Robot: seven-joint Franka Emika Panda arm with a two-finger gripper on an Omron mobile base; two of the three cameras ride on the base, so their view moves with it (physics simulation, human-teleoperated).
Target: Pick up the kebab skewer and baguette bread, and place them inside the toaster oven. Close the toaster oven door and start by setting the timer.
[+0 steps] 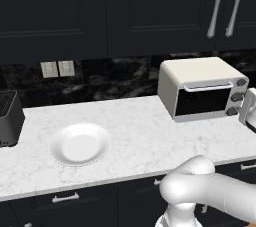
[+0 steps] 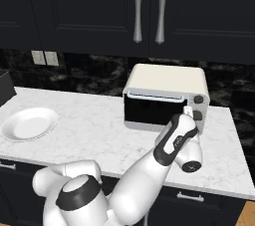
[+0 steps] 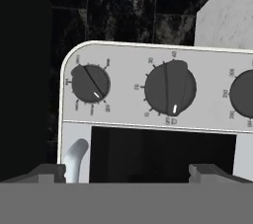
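The cream-white toaster oven (image 1: 199, 87) (image 2: 166, 84) stands at the back right of the counter. Its door (image 1: 202, 101) (image 2: 149, 111) (image 3: 163, 153) is closed, the silver handle (image 3: 74, 159) along its edge. My gripper (image 3: 128, 173) (image 2: 188, 113) (image 1: 248, 109) is open and empty, hovering just in front of the oven's knob panel. In the hand view, which is rolled sideways, three dark knobs show: one (image 3: 90, 84), the middle one (image 3: 170, 88) straight ahead, and another (image 3: 245, 93) cut off by the edge. The kebab skewer and baguette bread are out of view.
An empty white plate (image 1: 56, 147) (image 2: 29, 123) lies on the marble counter (image 1: 145, 131) to the left. A black slot toaster (image 1: 9, 116) stands at the far left. Dark upper cabinets with silver handles (image 2: 138, 10) hang above the oven.
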